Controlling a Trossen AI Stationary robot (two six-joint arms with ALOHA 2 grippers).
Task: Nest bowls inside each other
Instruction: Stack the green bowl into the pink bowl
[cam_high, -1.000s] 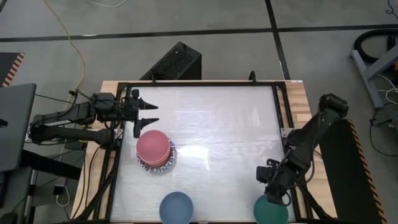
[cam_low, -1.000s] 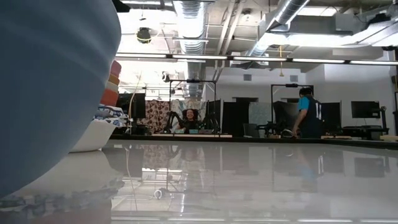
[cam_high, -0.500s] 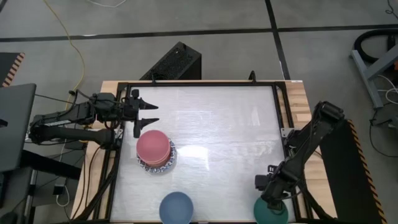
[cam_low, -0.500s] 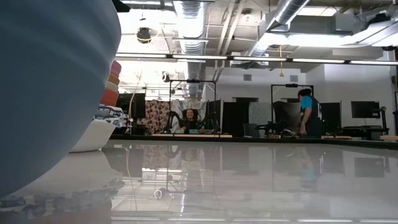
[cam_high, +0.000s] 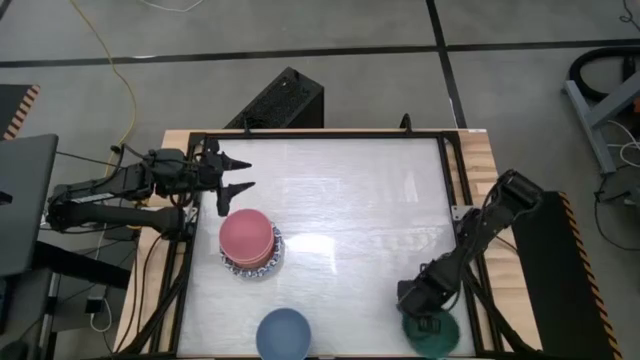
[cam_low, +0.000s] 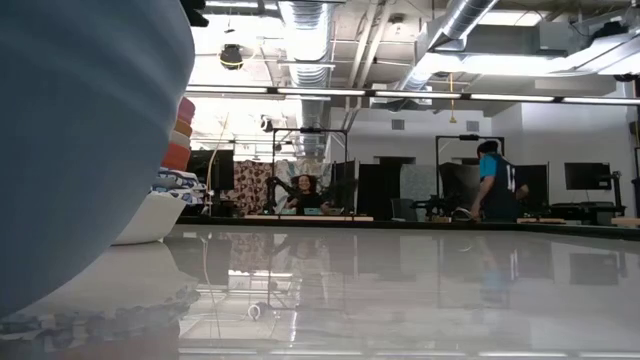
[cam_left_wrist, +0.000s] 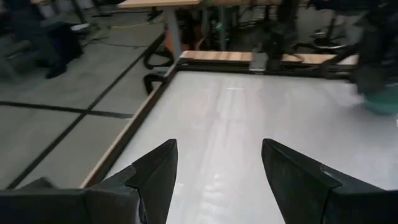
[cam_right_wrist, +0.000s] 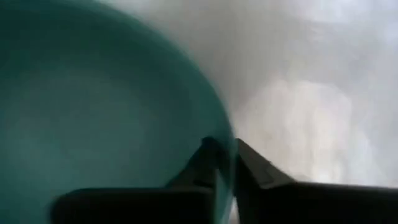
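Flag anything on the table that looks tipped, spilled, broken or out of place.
Nothing stands out. The nested stack with the pink bowl on top sits level, the blue bowl stands alone at the near edge, and the right gripper pinches the dark green bowl's rim. The left gripper waits open by the stack.

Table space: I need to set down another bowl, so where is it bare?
The table is bare across its middle and far side, between the stack of bowls and the right edge. The near edge is crowded: blue bowl, and the right gripper pinching the green bowl's rim.
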